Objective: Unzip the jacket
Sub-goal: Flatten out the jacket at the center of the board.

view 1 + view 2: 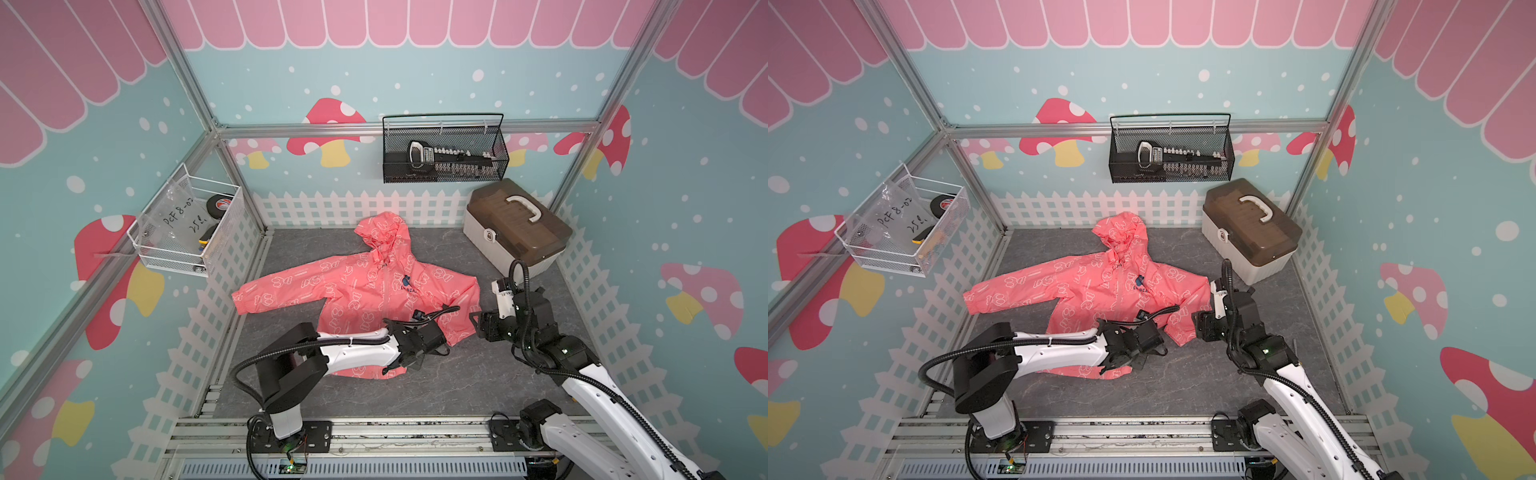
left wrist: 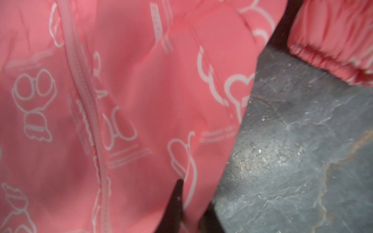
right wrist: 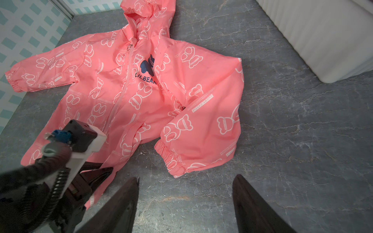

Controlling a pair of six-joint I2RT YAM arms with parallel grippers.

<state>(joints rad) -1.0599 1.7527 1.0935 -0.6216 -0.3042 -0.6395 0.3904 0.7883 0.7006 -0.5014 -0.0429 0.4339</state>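
The coral-pink jacket (image 1: pixel 357 291) (image 1: pixel 1088 291) lies front up on the grey mat, hood toward the back wall, zipper (image 3: pixel 121 88) closed, with its ring pull (image 3: pixel 129 47) at the collar. My left gripper (image 1: pixel 401 365) (image 1: pixel 1125 365) sits low over the jacket's bottom hem. In the left wrist view its gripper (image 2: pixel 193 209) is shut on a fold of the pink fabric at the hem edge, to one side of the zipper (image 2: pixel 84 96). My right gripper (image 3: pixel 187 177) (image 1: pixel 478 324) stands open over bare mat, just off the nearer sleeve cuff (image 3: pixel 171 159).
A beige toolbox (image 1: pixel 515 226) with a brown lid stands at the back right. A black wire basket (image 1: pixel 444 153) hangs on the back wall and a white wire basket (image 1: pixel 187 224) on the left wall. A picket-fence wall print rings the mat (image 1: pixel 457 374).
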